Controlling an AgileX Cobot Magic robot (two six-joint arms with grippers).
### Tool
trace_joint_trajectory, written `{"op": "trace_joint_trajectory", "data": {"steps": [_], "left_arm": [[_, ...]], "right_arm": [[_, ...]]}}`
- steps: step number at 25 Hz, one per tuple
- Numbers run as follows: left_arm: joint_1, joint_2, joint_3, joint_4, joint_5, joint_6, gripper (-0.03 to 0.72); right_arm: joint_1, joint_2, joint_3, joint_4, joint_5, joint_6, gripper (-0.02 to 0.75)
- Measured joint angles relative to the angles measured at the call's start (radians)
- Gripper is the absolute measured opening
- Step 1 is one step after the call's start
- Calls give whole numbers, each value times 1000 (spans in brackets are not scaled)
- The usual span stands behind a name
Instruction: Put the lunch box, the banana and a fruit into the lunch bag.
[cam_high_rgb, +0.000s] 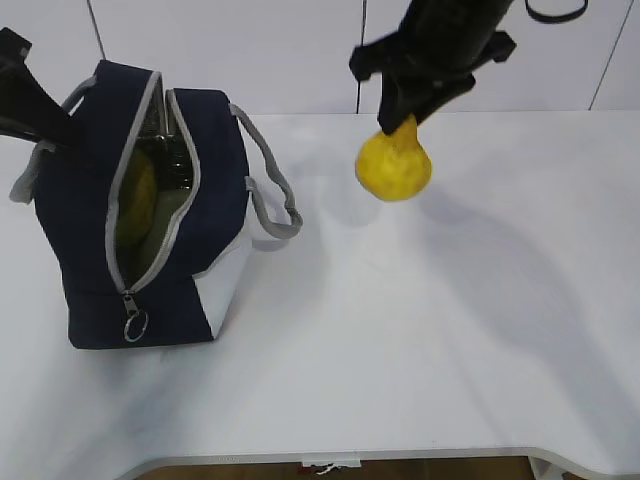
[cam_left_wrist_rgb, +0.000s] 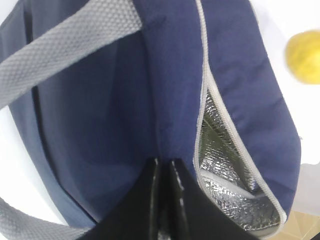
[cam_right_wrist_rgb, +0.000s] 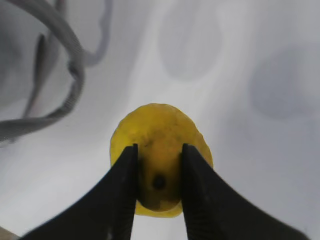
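Right tool (cam_high_rgb: 403, 122) pinched pear-shaped fruit (cam_high_rgb: 394, 167) by neck, aloft. Left tool (cam_left_wrist_rgb: 164, 172) pressed together on lunch bag (cam_high_rgb: 210, 170) fabric. Best carried left, lowered through zipper gap.

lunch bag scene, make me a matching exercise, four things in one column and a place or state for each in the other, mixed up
Things:
1. pear-shaped fruit
2. lunch bag
3. left gripper
4. zipper ring pull

Places or states:
A. unzipped along the top, silver lining showing
B. hangs at the bag's near lower end
C. held by its neck above the table in the right gripper
D. jaws shut, pinching the navy fabric beside the opening

Pairs: 1-C, 2-A, 3-D, 4-B
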Motion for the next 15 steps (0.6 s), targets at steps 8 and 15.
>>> {"op": "trace_joint_trajectory", "data": {"steps": [8, 15], "left_arm": [[0, 0, 0, 0, 25, 0, -3], [0, 0, 0, -60, 33, 0, -3]], "right_arm": [[0, -11, -169, 417, 2, -113, 225], [2, 92, -174, 678, -48, -265, 224]]}}
